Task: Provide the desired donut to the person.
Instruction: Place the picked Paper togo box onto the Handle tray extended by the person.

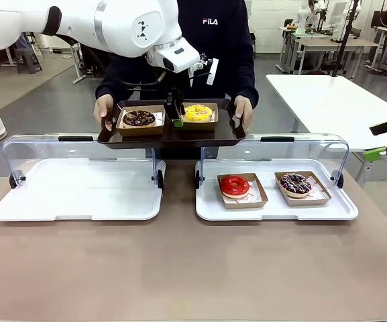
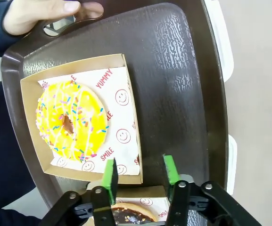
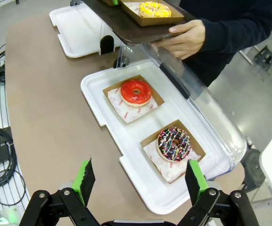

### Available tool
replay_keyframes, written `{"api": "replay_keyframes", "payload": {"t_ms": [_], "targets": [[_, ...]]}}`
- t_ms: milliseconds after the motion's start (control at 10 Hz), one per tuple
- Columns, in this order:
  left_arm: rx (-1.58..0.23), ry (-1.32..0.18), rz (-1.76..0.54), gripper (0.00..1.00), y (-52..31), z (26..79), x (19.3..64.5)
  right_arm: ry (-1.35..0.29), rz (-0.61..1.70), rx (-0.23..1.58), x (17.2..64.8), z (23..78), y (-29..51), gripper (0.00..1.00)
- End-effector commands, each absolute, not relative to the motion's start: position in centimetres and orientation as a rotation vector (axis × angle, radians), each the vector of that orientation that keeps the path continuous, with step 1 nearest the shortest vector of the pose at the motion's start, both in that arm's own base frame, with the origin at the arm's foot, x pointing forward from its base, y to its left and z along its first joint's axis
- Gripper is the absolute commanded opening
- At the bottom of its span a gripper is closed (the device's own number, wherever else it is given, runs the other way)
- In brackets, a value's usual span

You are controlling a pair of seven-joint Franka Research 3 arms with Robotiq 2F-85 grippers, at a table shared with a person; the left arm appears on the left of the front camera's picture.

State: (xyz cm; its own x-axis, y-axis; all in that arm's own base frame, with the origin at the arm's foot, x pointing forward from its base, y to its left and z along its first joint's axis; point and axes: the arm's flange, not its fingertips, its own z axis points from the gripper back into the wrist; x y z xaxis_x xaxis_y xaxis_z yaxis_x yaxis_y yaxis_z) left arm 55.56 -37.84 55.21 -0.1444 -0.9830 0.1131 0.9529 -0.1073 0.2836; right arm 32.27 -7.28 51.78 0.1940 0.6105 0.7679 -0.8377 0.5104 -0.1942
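Person [image 1: 220, 40] in navy FILA sweatshirt stands at far side of bench [image 1: 180, 268], holding dark brown tray [image 1: 173, 134] level with both hands by its end handles; tray carries two cardboard boats side by side: chocolate donut [image 1: 138, 118] on picture left, yellow sprinkled donut [image 1: 198, 112] on right; left end effector [image 1: 177, 119] reaches over tray, fingers down between the two boats, just beside yellow donut's boat; in left wrist view its green pads [image 2: 110, 173] stand apart, released, nothing between them, hovering over boat edge. Right end effector [image 3: 138, 181] spread wide, empty, above the bench near the right white tray [image 3: 126, 165]; that tray holds red glazed donut [image 3: 136, 92] and chocolate sprinkled donut [image 3: 174, 144]; left white tray [image 1: 79, 191] lies beside it.
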Motion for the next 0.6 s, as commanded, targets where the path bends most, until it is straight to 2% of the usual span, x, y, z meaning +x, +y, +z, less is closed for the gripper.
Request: {"api": "replay_keyframes", "payload": {"t_ms": [0, 100, 500], "targets": [[0.070, -0.331, -1.658, 0.87, -37.9, 55.9, 55.8, -0.933, 1.039, 0.315, 32.5, 51.6, -7.3, 1.00], [0.061, -0.326, -1.653, 1.00, -37.8, 56.1, 55.8, -0.933, 1.039, 0.315, 32.5, 51.6, -7.3, 1.00], [0.030, -0.290, -1.632, 1.00, -37.6, 56.9, 55.7, -0.933, 1.039, 0.315, 32.5, 51.6, -7.3, 1.00]]}}
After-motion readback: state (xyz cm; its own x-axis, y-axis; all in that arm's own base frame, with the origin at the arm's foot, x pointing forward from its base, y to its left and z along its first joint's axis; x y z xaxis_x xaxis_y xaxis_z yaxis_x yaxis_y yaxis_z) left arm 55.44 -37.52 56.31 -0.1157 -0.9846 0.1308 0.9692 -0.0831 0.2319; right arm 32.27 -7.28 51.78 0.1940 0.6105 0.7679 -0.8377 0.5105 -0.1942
